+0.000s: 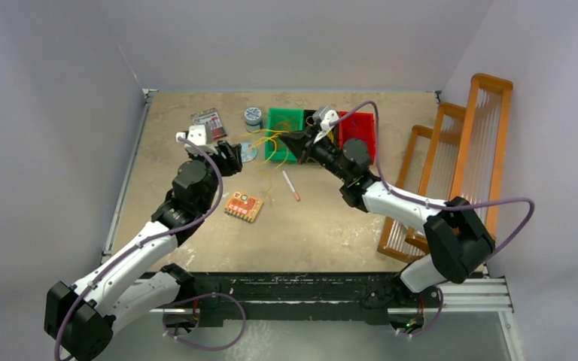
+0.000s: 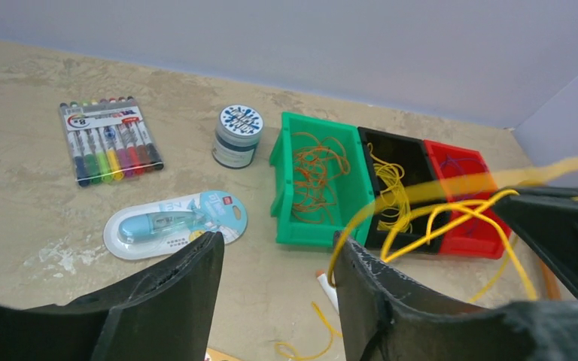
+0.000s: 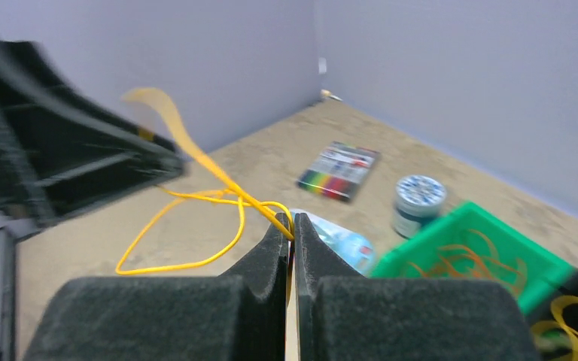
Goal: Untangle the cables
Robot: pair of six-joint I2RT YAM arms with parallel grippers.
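Top external view: a mottled tan table (image 1: 331, 226), matte and scuffed, boxed in by plain lavender walls (image 1: 286, 37), with a slatted orange rack (image 1: 489, 113) standing along the right side. Near the far edge, three boxy plastic bins touching in a row: green bin (image 2: 282, 180), black bin (image 2: 410, 154), red bin (image 2: 474, 244). Just in front of the green one, both arms' tips close together. Right gripper (image 3: 291, 226) pressed tight, pinching the loose yellow cable (image 3: 229, 184) at the very fingertips; from there, thin glossy strands arcing up toward the blurred left arm and sagging in a loop toward the table. Left gripper (image 2: 278, 247) spread wide, nothing between its black, rough-edged fingers (image 2: 173, 293); a yellow strand crossing the tip of one finger, contact unclear. Wiry orange cables (image 2: 316, 177) heaped in the green bin, binned yellow cables (image 2: 391, 192) coiled in the black one, faint purple cables (image 2: 463, 167) in the red. Left of the bins, a flat clear marker pack (image 2: 109, 143), a small round jar (image 2: 237, 137) with a patterned lid, and an oval blister card (image 2: 173, 224) holding a pale-blue tape dispenser. Nearer the arms, a small orange circuit board (image 1: 243, 206) and a slim pale pen (image 1: 291, 185), flat on the table.
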